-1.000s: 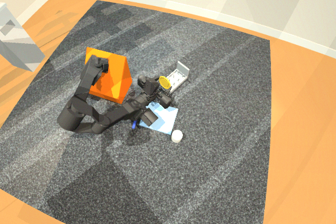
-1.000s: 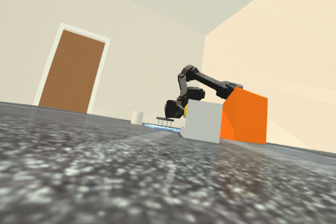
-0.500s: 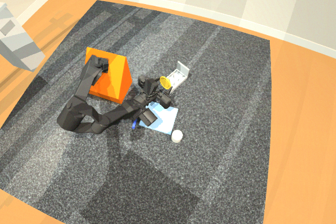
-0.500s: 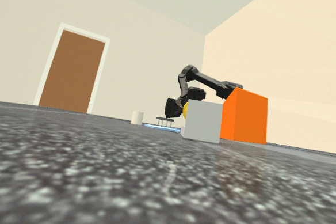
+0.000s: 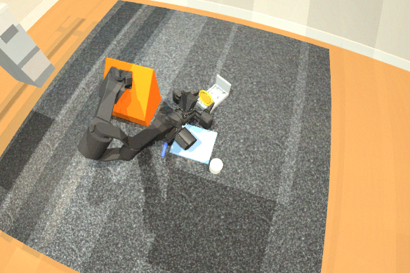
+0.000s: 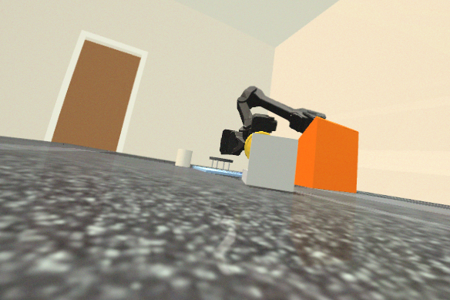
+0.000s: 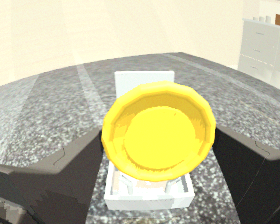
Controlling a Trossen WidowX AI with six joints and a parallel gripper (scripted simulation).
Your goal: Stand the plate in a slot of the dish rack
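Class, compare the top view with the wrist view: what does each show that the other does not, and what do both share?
Only the top view shows the orange block, the light blue mat, the white cylinder, the small blue object and the whole arm.

Only the wrist view shows the plate's full round face, upright between the dark fingers, centred over the rack.

Both show the yellow plate held in the gripper and the white dish rack beneath it.

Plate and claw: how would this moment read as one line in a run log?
claw: shut on plate | plate: upright, facing wrist camera | dish rack: just beyond | release: not yet
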